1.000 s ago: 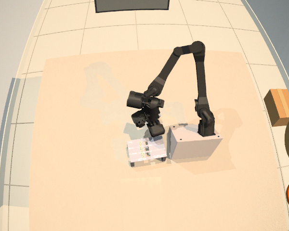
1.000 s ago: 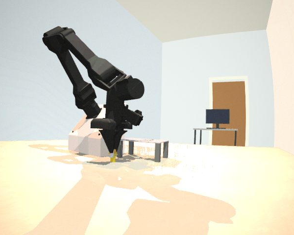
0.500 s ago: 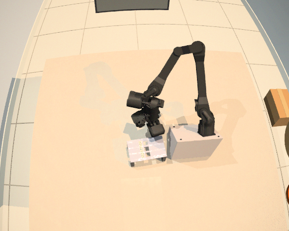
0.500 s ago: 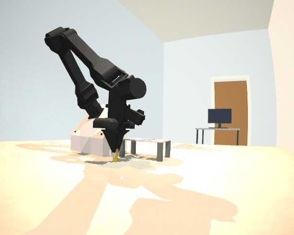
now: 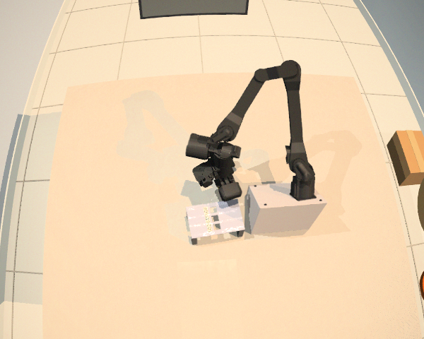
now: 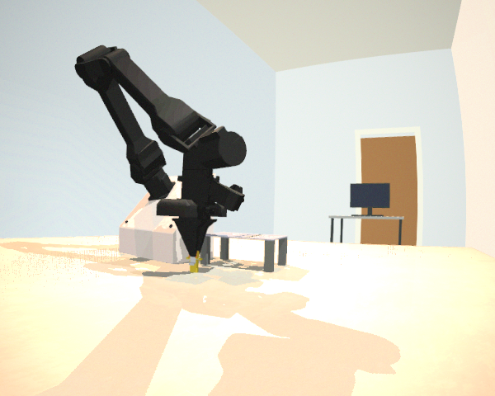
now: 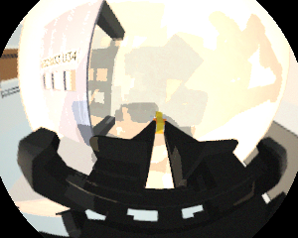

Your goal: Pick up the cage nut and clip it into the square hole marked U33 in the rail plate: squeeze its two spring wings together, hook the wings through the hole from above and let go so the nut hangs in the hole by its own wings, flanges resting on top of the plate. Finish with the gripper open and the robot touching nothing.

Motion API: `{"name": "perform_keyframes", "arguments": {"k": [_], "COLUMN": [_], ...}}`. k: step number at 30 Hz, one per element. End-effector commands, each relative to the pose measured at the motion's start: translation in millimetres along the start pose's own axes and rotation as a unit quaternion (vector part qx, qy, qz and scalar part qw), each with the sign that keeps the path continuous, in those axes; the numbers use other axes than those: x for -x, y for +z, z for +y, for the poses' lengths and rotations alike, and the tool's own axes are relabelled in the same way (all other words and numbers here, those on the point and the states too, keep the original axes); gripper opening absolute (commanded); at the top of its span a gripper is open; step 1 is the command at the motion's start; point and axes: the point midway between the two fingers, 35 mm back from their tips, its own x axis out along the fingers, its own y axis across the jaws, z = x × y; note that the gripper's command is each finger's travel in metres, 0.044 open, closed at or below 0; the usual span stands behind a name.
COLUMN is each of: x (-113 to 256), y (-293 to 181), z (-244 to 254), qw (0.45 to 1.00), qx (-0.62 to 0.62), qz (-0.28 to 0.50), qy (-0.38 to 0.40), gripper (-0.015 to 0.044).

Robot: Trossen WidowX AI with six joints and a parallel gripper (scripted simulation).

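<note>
End effector nearly closed, fingertips pinching the small yellow cage nut between them.

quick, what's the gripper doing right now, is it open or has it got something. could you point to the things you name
Gripper (image 6: 194, 254) (image 7: 159, 124): closed on the yellow cage nut (image 6: 194, 268) (image 7: 160, 116).

black arm | chunky cylindrical joints | tapered, wedge-shaped black fingers
</note>
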Motion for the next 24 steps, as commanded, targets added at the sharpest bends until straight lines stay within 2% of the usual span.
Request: {"name": "perform_keyframes", "arguments": {"k": [1, 24], "x": [0.0, 3.0], "y": [0.0, 0.6], "z": [0.0, 0.2], "qw": [1.0, 1.0], "qx": [0.0, 0.0], "qz": [0.0, 0.0], "qy": [0.0, 0.001], "gripper": [0.0029, 0.0029]}}
